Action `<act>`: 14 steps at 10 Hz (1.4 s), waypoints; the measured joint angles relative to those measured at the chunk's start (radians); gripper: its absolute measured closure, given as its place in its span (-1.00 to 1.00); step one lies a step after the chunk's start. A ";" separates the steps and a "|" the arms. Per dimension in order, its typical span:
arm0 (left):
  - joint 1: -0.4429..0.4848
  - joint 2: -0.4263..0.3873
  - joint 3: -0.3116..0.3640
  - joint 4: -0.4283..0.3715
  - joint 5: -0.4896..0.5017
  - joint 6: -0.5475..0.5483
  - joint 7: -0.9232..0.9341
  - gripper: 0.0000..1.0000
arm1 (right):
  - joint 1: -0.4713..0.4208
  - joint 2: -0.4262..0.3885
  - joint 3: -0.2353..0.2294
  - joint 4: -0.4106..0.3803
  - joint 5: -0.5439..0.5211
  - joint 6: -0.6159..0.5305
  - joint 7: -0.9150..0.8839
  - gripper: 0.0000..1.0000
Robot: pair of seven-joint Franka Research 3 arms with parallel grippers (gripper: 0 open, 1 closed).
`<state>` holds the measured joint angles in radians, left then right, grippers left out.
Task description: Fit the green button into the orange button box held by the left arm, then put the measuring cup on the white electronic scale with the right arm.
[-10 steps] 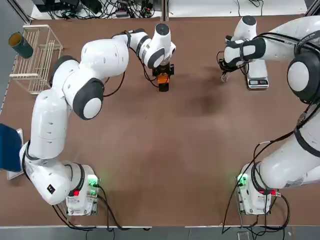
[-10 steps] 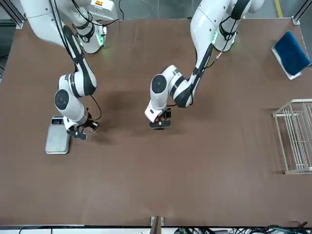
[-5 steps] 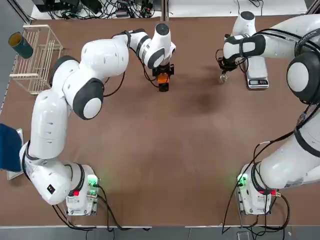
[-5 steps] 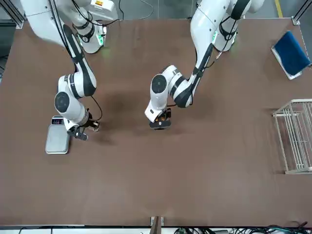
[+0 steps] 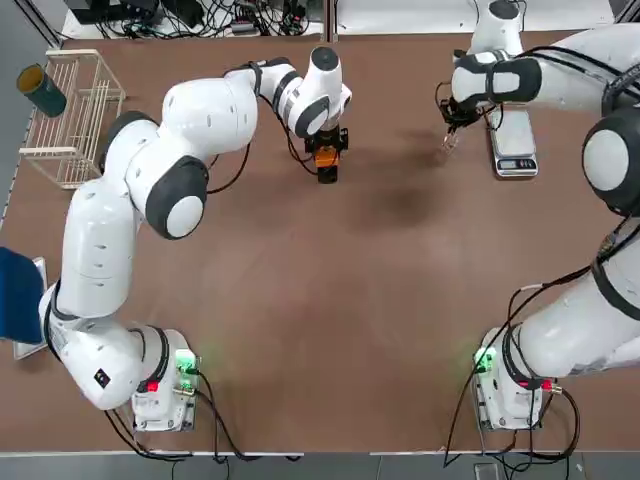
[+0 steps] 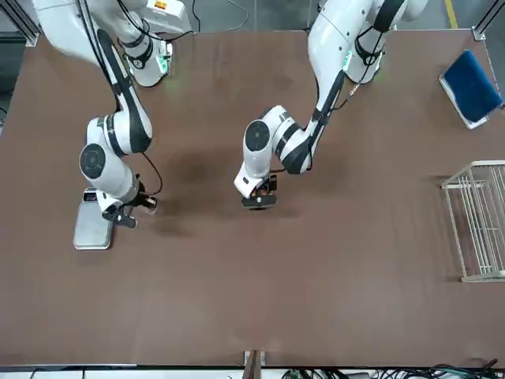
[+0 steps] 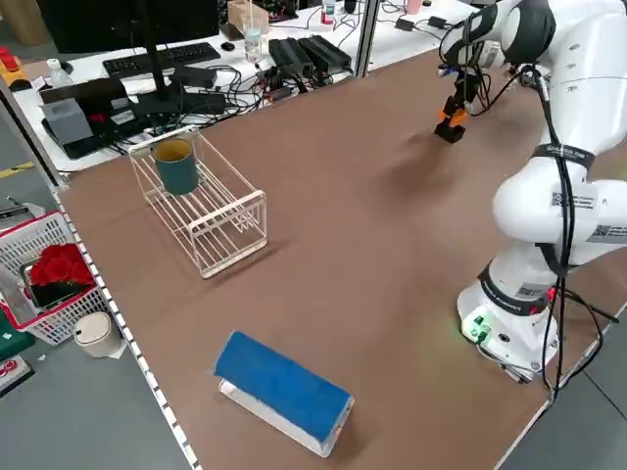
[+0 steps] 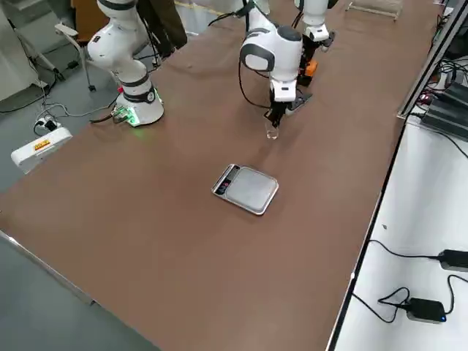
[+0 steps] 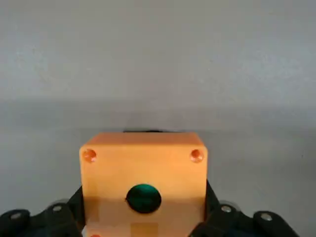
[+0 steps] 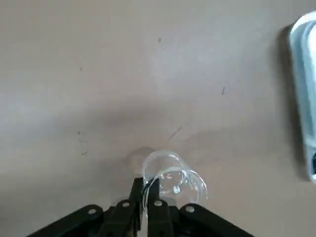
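1. The left gripper (image 9: 143, 207) is closed around the orange button box (image 9: 111, 173), one finger against each of two opposite sides. In the top view it is out over the far half of the table (image 5: 300, 300), toward the middle.
2. The green button (image 9: 143, 198) shows in the round hole of the box's face, so it lies between the left fingers — framed by orange plastic, touching neither of them.
3. The right gripper (image 10: 146, 182) has its fingers pinched together on the thin wall of the measuring cup (image 10: 190, 185). The cup (clear enough to miss at first glance) sticks out to one side of the fingertips, its round rim in full view of the wrist camera.
4. The white electronic scale (image 5: 514, 150) lies flat on the table, to the right of the right gripper in the top view. Its plate carries nothing, and the cup is off to the side, near the scale but apart from it — how high it hangs I cannot tell.
5. Toward the far left corner of the table, a white wire rack (image 5: 75, 120) holds a teal mug (image 5: 41, 90); nearer the robot, at the left edge, is a blue-topped object (image 5: 18, 298).
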<state>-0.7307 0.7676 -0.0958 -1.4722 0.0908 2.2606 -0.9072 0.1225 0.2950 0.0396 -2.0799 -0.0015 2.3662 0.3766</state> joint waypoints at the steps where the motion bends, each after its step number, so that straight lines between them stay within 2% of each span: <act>1: 0.001 0.000 0.001 0.001 0.000 0.000 -0.001 -0.73 | -0.005 -0.016 -0.041 0.002 -0.001 -0.004 -0.087 0.86; 5: 0.003 0.000 0.001 0.008 0.000 0.001 -0.002 -0.73 | -0.025 -0.023 -0.244 0.032 -0.002 -0.003 -0.500 0.86; 7: 0.003 0.000 0.001 0.008 0.000 0.001 -0.002 -0.73 | -0.031 -0.015 -0.310 0.059 -0.002 -0.002 -0.637 0.86; 8: 0.003 0.000 0.001 0.008 0.000 0.001 -0.002 -0.73 | -0.035 -0.001 -0.322 0.060 -0.002 0.007 -0.666 0.86; 12: 0.001 0.000 0.000 0.006 0.000 0.001 -0.004 -0.73 | -0.035 0.098 -0.323 0.061 -0.002 0.093 -0.681 0.86; 14: 0.001 0.001 0.000 0.003 0.000 0.001 -0.004 -0.73 | -0.035 0.112 -0.323 0.066 -0.002 0.102 -0.681 0.86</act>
<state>-0.7299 0.7691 -0.0962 -1.4688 0.0908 2.2612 -0.9113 0.0875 0.4074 -0.2838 -2.0144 -0.0033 2.4681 -0.3048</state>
